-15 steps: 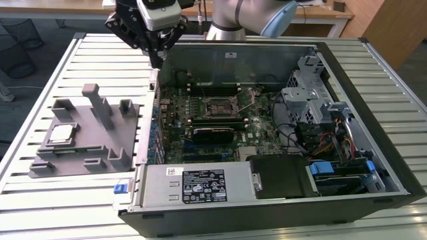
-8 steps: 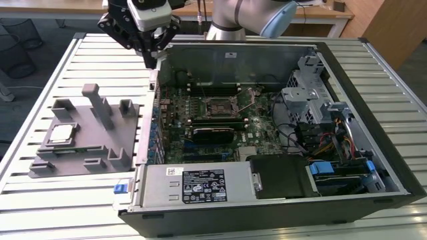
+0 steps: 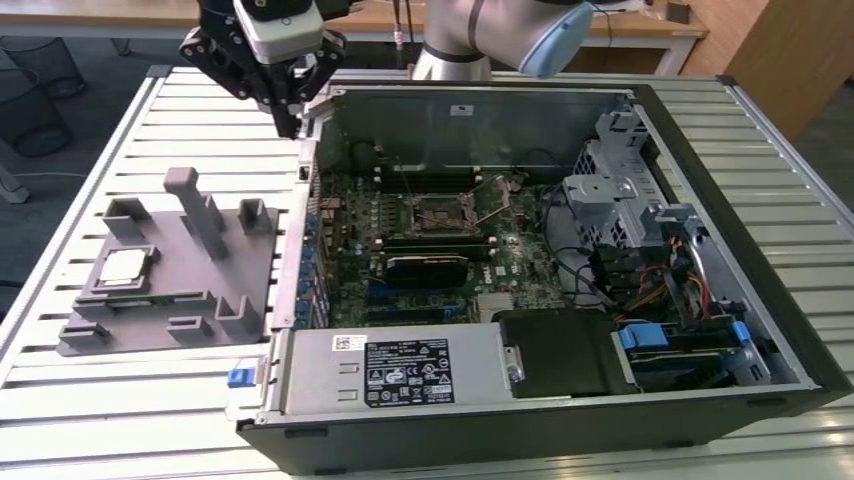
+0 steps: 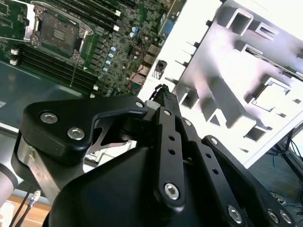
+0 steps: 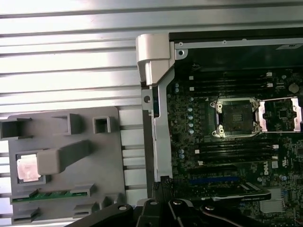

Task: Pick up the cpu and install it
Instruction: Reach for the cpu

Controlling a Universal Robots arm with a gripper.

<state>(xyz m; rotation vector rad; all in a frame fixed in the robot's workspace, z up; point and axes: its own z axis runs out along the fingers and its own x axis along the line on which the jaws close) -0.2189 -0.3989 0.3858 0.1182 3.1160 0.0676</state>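
landmark: open black metal computer case (image 3: pixel 534 432), lying on its side on a pale slatted metal table (image 3: pixel 120 410).
nearest inside the case: silver sheet-metal power supply box (image 3: pixel 314 375) against the case's near wall; a black duct (image 3: pixel 567 350) beside it hides what lies under it.
case side at the exterior view's right: grey drive cage (image 3: pixel 627 195) over red, yellow and black cables (image 3: pixel 657 275), too tangled to trace.
outside the case, at the exterior view's left: flat grey plastic fixture plate (image 3: pixel 147 328) with upright blocks and square pockets, just beside the case wall; in the second wrist view glare bleaches it.
cpu: the small flat square cpu (image 3: pixel 123 267), silvery top with a pale rim, lies flat in a pocket of the fixture plate, outside the case; in the first wrist view (image 5: pixel 27 168) its top is washed out.
beside the cpu: thin green circuit strip (image 5: pixel 47 194) on edge in a plate slot.
case floor: green motherboard (image 3: pixel 523 258), crowded with small parts.
mid-board: black square socket (image 5: pixel 235 116), metal frame swung open, bare bed showing.
gripper: black metal linkage gripper (image 3: pixel 287 128) above the case's far corner at the exterior view's left, fingers drawn together with nothing between them, well apart from the cpu; its own body blocks much of the second wrist view (image 4: pixel 163 90).
beyond the case's far wall: silver-grey robot arm (image 3: pixel 461 35) with a pale blue cap, cut off by the frame edge.
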